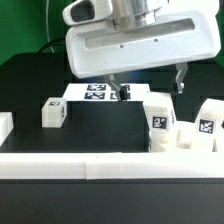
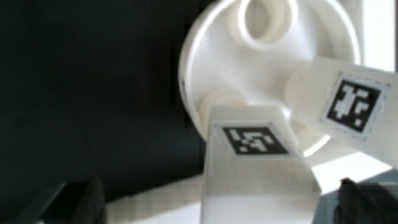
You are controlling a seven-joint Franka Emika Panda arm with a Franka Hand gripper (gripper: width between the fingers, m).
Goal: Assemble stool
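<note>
The stool's round white plastic ring seat (image 2: 249,70) lies on the black tabletop (image 1: 100,130) at the exterior view's right, close to the long white border rail (image 1: 100,165) that runs along the near edge. Two blocky white tagged legs, the inner leg (image 1: 160,118) and the outer leg (image 1: 207,125), crowd the seat there, leaving little room on that side. A lone third leg (image 1: 55,112) stands well apart at the exterior view's left, with open black tabletop between it and the cluster. The flat white marker board (image 1: 92,92) lies at the far side. Above, the white gripper (image 1: 148,88) hangs with jaws spread wide, holding and touching nothing. In the wrist view, its dark fingertips (image 2: 71,200) flank one tagged leg.
</note>
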